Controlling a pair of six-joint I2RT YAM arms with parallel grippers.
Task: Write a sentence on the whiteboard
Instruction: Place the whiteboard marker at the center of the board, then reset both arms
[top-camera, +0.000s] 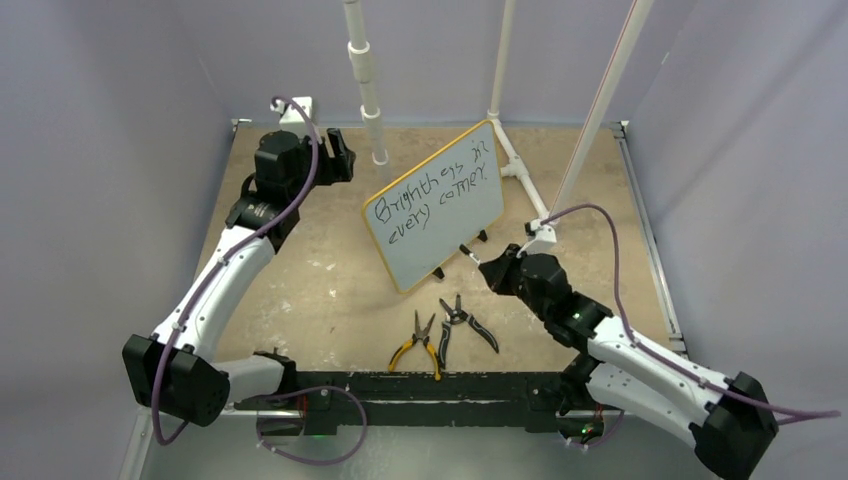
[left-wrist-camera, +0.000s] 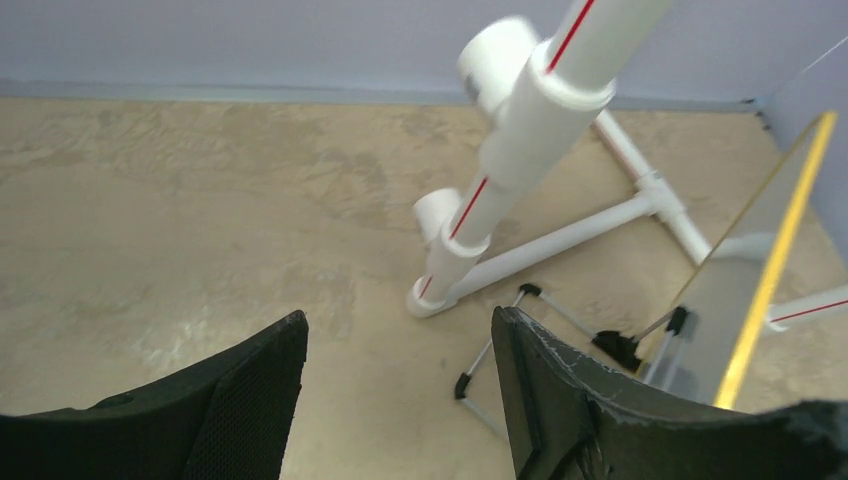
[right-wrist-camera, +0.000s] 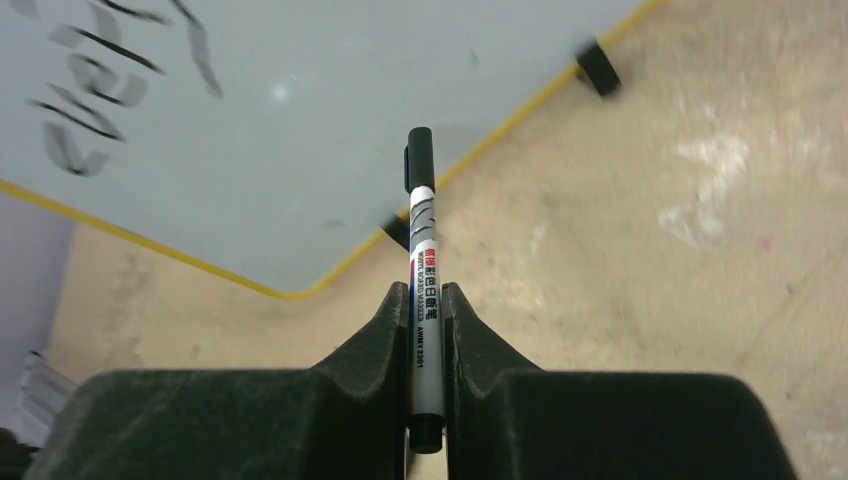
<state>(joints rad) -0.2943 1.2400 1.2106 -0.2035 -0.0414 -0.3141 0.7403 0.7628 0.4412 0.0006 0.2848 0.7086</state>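
The whiteboard (top-camera: 455, 232) stands tilted on black feet at the table's middle, with a yellow rim. The sentence (top-camera: 425, 195) is on it in two black lines, reading about "Brightness in every corner". My right gripper (top-camera: 488, 266) is just off the board's lower right edge, shut on a white marker (right-wrist-camera: 424, 262). The marker's black end points at the board's lower rim (right-wrist-camera: 300, 292). Part of the sentence (right-wrist-camera: 95, 95) shows at the upper left there. My left gripper (top-camera: 341, 156) is open and empty behind and left of the board. The left wrist view (left-wrist-camera: 398, 325) shows the board's edge (left-wrist-camera: 772, 262) to its right.
Yellow-handled pliers (top-camera: 418, 343) and black-handled pliers (top-camera: 466, 320) lie in front of the board near the table's front edge. A white PVC pipe frame (top-camera: 368, 90) stands behind the board, its foot (left-wrist-camera: 440, 290) close to my left gripper. Purple walls enclose the table.
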